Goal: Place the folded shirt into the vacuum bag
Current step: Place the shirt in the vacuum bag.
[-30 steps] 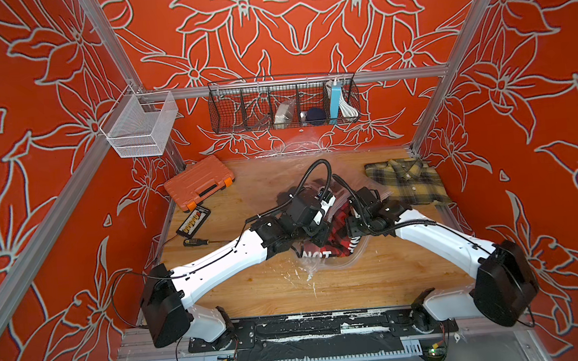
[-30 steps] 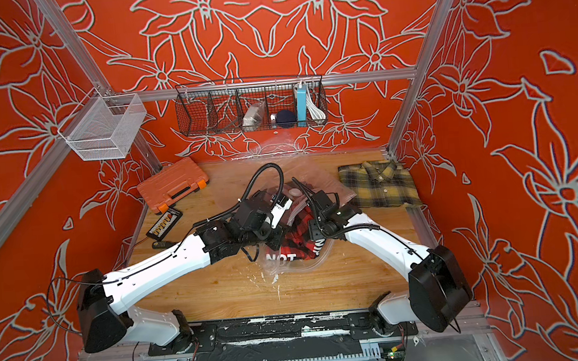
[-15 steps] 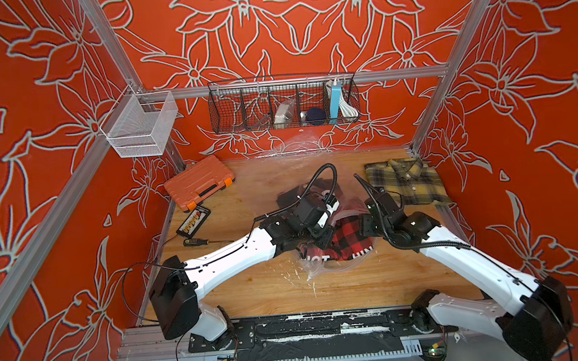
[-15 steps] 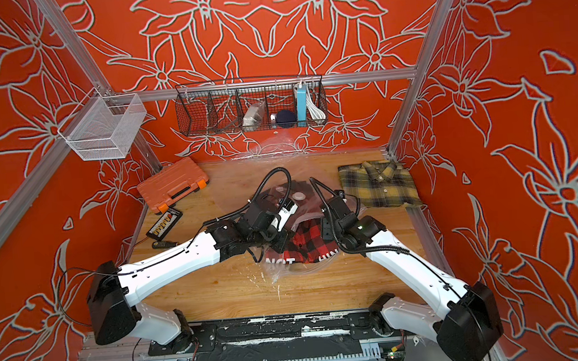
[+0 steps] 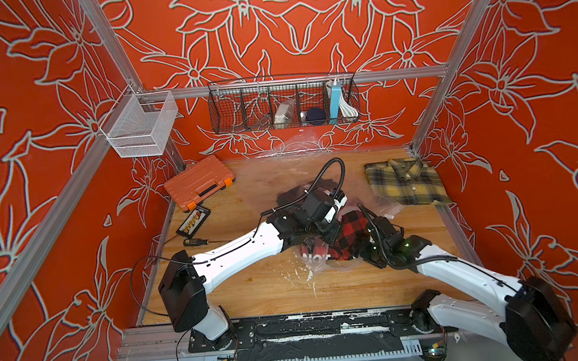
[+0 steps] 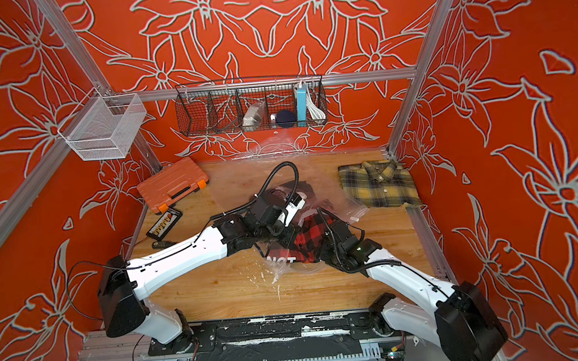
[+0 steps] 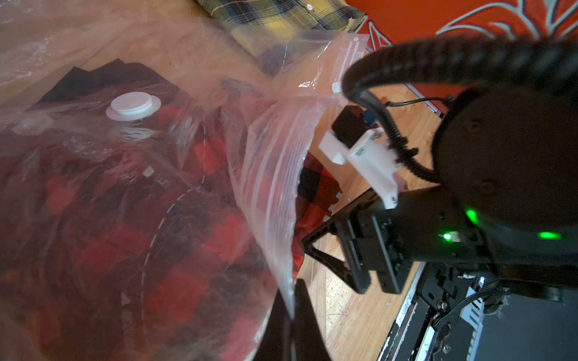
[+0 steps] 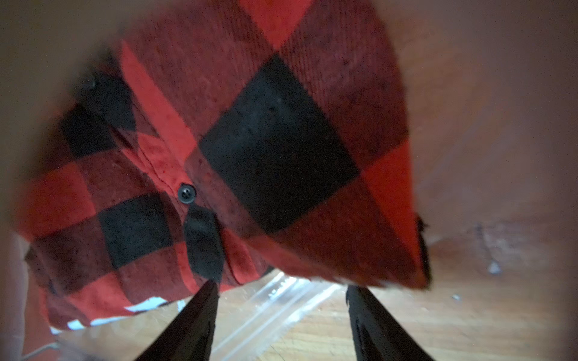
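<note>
The folded shirt (image 5: 351,233) (image 6: 307,234), red and black plaid, lies mostly under the vacuum bag's (image 5: 256,184) clear top layer. One edge of the shirt (image 7: 316,193) pokes out past the bag's lip (image 7: 275,175). The white valve cap (image 7: 133,106) rests on top of the shirt. My left gripper (image 7: 292,300) is shut on the lifted lip. Right in front of the shirt's edge (image 8: 275,140) my right gripper (image 8: 280,286) stands open, holding nothing, and the zip strip (image 8: 281,300) lies on the table beneath it.
A yellow plaid shirt (image 5: 406,182) lies at the back right. An orange case (image 5: 197,181), a bit holder (image 5: 194,222) and a screwdriver (image 5: 195,242) sit at the left. A black wire basket (image 5: 283,102) and a white one (image 5: 140,124) hang on the frame.
My right arm has drawn back toward the front right, out from the bag's mouth, and its jaws are still about as wide open. The left gripper keeps its grip on the lip.
</note>
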